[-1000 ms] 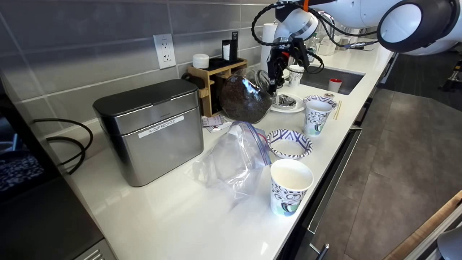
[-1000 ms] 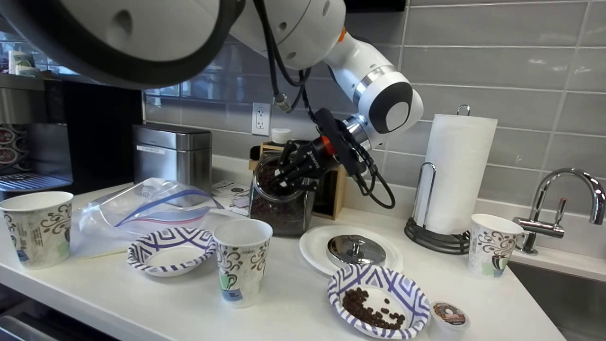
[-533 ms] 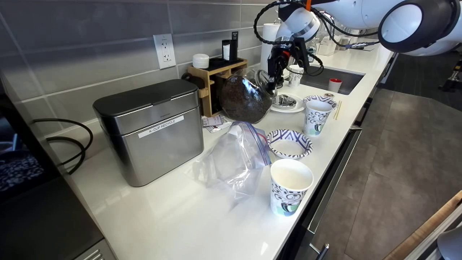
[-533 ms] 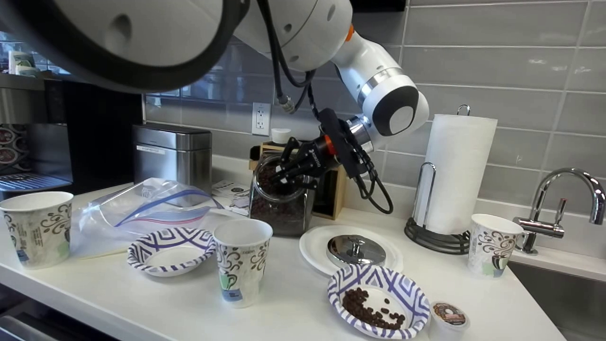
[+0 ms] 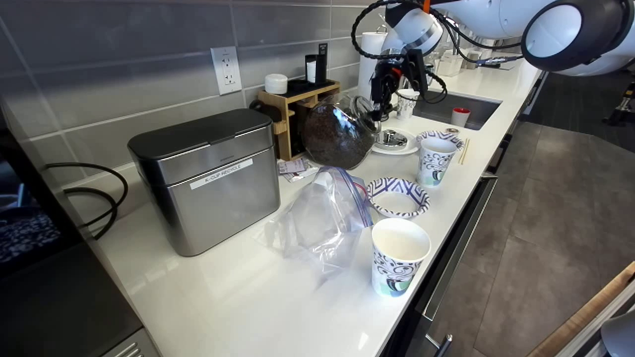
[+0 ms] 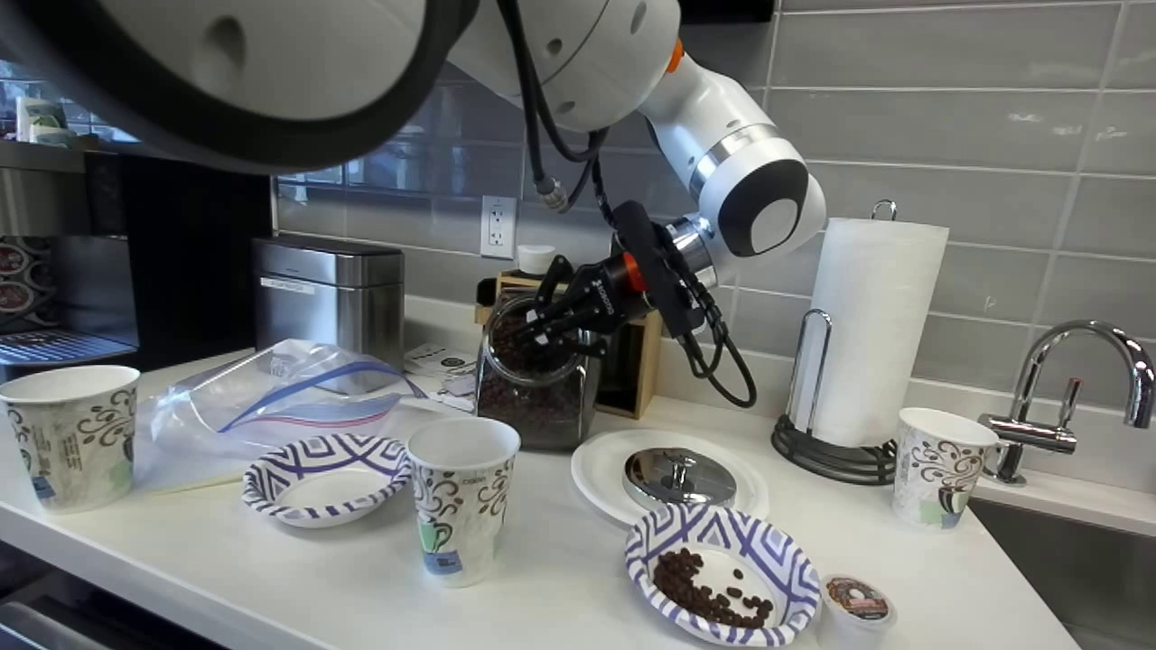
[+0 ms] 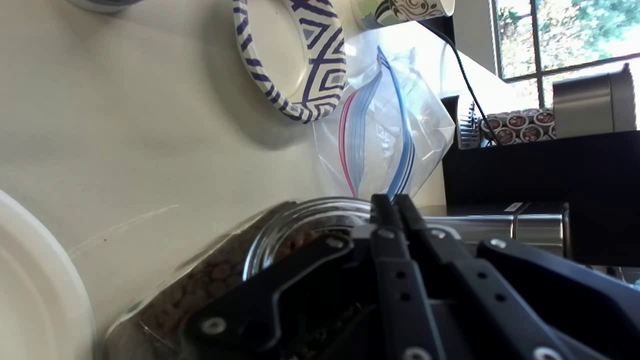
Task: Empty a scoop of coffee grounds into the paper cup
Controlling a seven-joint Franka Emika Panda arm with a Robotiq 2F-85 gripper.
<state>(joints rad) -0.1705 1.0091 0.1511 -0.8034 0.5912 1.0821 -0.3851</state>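
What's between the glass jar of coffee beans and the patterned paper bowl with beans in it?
A white plate with a knobbed metal lid on it lies between the glass jar and the patterned paper bowl; both exterior views show this.

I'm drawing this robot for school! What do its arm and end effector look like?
The arm is white and rounded, with black patches, silver rings and a bit of orange. Black cables run alongside. The end effector is black, with jointed fingers, a reddish band and small white lettering.
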